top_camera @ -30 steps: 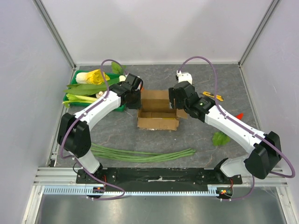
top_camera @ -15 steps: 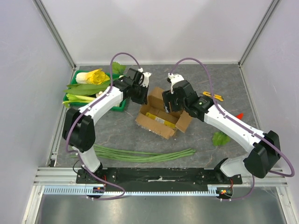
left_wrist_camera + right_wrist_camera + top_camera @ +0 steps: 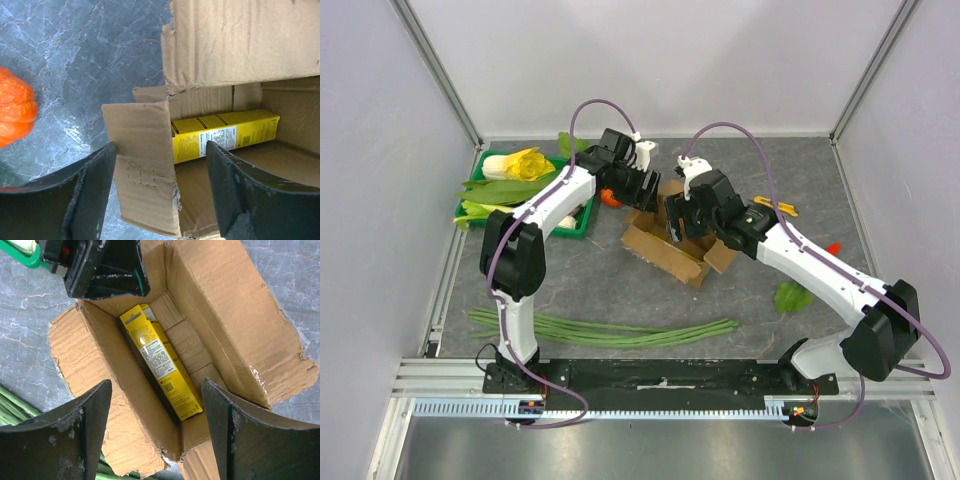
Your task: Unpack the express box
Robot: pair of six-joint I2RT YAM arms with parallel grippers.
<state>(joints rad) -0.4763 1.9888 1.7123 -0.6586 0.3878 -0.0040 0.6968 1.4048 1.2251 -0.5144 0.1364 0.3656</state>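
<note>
Skewed now where it sat square a second ago, the express box (image 3: 670, 250) lies slanted near the middle of the worktop (image 3: 800, 170), flaps spread and top open. A slim yellow carton (image 3: 160, 365) lies along its floor. The left end effector (image 3: 642, 187) has moved to the box's far left corner; its fingers stand wide apart, with one side flap lying loose between them, not pinched. The right end effector (image 3: 678, 218) hangs over the open box, fingers also wide apart and gripping nothing. Just left of the box lies a small orange thing (image 3: 609, 197). Farther left is a green tray (image 3: 578, 231) of vegetables. Well in front of the box lie long green beans (image 3: 620, 330).
</note>
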